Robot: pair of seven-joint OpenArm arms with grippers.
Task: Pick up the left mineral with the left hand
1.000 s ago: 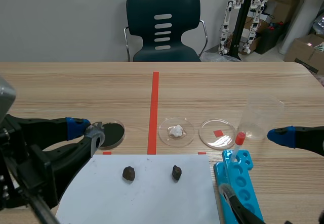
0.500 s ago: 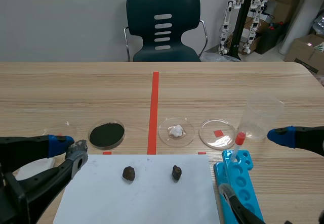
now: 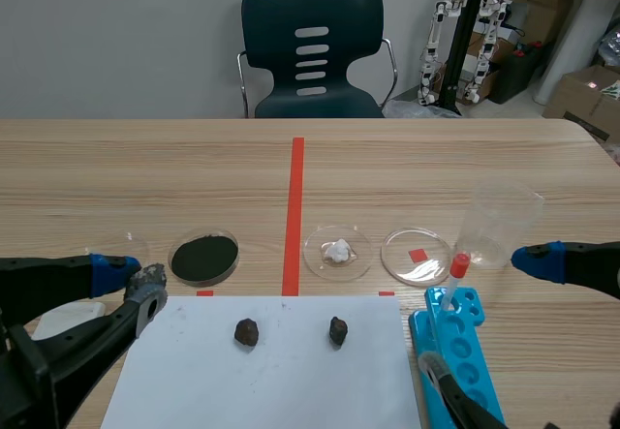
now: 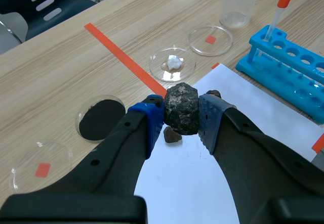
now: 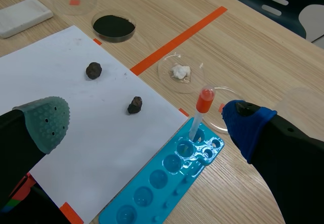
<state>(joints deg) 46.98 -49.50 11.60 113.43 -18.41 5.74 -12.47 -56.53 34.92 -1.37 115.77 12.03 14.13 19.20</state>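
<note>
- Left gripper (image 4: 180, 119) is clenched on a dark grey speckled lumpy mineral (image 4: 180, 104), lower left of the scene view, by the white paper sheet (image 3: 291, 381).
- Right gripper (image 5: 147, 124) is released, fingers wide, lower right.

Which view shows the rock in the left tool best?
Left wrist view: the rock sits close, pressed between the left tool's pads. Scene view shows only a small grey lump. Right wrist view misses it.
</note>
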